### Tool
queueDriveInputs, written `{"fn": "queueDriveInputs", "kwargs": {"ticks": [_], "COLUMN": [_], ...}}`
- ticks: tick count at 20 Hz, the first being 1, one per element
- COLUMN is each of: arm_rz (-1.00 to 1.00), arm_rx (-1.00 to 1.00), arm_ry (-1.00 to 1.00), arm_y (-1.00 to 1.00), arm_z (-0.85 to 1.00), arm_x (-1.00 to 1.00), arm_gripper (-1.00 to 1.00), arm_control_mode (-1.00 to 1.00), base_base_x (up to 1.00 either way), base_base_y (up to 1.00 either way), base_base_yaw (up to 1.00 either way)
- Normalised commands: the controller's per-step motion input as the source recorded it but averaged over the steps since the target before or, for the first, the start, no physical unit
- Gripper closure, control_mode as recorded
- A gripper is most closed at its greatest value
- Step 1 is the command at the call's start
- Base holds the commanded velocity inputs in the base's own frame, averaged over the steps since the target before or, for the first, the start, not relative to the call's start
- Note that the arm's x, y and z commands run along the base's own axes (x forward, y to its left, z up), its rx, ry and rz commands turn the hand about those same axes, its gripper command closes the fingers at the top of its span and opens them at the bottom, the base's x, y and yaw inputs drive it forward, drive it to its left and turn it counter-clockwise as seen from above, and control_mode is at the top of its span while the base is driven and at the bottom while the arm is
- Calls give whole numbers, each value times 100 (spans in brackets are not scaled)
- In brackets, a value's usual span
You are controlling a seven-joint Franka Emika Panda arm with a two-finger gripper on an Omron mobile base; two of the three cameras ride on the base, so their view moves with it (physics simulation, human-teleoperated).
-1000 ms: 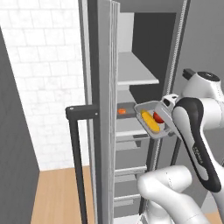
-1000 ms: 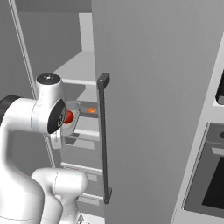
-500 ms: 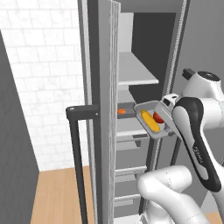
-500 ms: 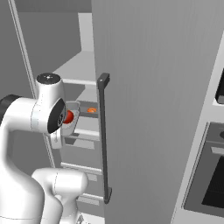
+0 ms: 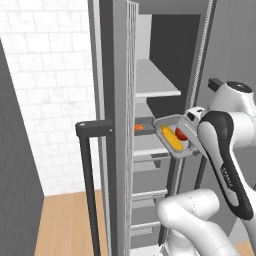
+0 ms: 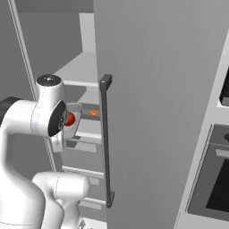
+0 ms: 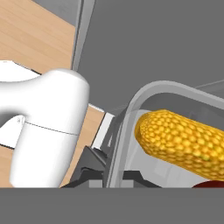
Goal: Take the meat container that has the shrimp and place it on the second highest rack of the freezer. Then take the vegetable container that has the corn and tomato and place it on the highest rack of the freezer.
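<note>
The light grey vegetable container (image 5: 163,122) hangs in the air in front of the open freezer (image 5: 118,125), just below its highest rack (image 5: 155,82). In it lie the yellow corn (image 5: 171,138) and the red tomato (image 5: 181,134). My gripper (image 5: 191,120) is shut on the tray's right rim. The hand view looks along the tray's rim (image 7: 131,109) at the corn (image 7: 183,142). Further in, the dark meat container (image 5: 144,121) rests on the rack below with the orange shrimp (image 5: 138,127) in it. From the right, the tomato (image 6: 69,119) and the shrimp (image 6: 93,112) peek out past my arm.
The freezer's open doors stand on both sides of the arm, with long dark handles (image 5: 87,175) (image 6: 106,138). Grey drawers (image 5: 150,200) sit below the racks. A white tiled wall (image 5: 45,75) and wooden floor (image 5: 65,225) lie to the left, a black oven (image 6: 214,179) to the right.
</note>
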Motion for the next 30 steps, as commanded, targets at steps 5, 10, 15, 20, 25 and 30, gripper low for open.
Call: {"fn": "queueDriveInputs", "kwargs": {"ticks": [5, 10, 15, 20, 25, 30], "arm_rz": [0, 0, -2, -2, 0, -3], "arm_rx": [0, 0, 0, 0, 0, 0], "arm_ry": [-13, -7, 0, 0, -7, -13], "arm_y": [0, 0, 0, 0, 9, 19], "arm_z": [47, 66, 56, 38, 20, 18], "arm_x": [-41, -33, -19, 0, 53, 61], "arm_gripper": [100, 100, 100, 100, 100, 100], "arm_control_mode": [-100, -100, -100, -100, -100, -100], "base_base_x": [0, 0, 0, 0, 0, 0], "base_base_y": [0, 0, 0, 0, 0, 0], "base_base_yaw": [0, 0, 0, 0, 0, 0]}}
